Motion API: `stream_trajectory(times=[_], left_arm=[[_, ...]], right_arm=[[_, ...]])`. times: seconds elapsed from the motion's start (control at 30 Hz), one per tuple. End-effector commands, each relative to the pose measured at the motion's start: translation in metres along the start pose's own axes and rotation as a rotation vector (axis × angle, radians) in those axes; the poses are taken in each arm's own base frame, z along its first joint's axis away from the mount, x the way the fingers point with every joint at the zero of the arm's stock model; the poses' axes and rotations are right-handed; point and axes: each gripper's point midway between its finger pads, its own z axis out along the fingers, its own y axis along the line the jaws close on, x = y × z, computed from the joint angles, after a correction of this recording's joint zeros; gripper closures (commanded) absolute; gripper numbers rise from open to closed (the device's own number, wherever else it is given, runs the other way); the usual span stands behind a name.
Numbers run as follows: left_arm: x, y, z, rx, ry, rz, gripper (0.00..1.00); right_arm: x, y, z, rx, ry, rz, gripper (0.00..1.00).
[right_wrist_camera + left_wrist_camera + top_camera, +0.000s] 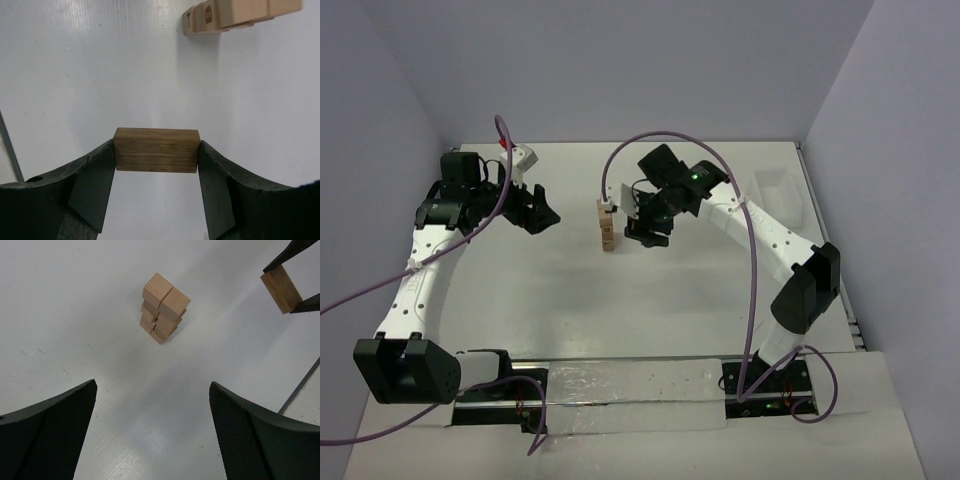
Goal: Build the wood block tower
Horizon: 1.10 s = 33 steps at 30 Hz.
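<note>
The tower stands mid-table as a short stack of tan wood blocks; in the left wrist view the tower shows two blocks side by side on top. My right gripper is shut on one oblong wood block, gripped at both ends and lifted off the table. It hangs just right of the tower, apart from it. That held block also shows in the left wrist view, at the upper right. My left gripper is open and empty, left of the tower, and so it appears in the overhead view.
A white translucent bin sits at the back right by the table edge. Purple cables loop over both arms. A metal rail runs along the near edge between the arm bases. White walls enclose the table on three sides.
</note>
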Motion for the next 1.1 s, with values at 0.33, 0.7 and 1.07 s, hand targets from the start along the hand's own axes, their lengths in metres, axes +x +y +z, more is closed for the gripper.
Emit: stream_trajectory(times=[0.33, 0.7, 1.07], left_arm=[[-0.015, 0.004, -0.006, 0.039, -0.096, -0.007, 0.01], [-0.015, 0.02, -0.012, 0.007, -0.123, -0.053, 0.01], [-0.018, 0.029, -0.02, -0.006, -0.144, -0.092, 0.01]], right_arm=[[-0.083, -0.076, -0.038, 0.06, -0.221, -0.206, 1.0], [-0.111, -0.094, -0.008, 0.066, -0.292, -0.238, 1.0], [-0.113, -0.092, 0.031, 0.056, -0.224, -0.254, 1.0]])
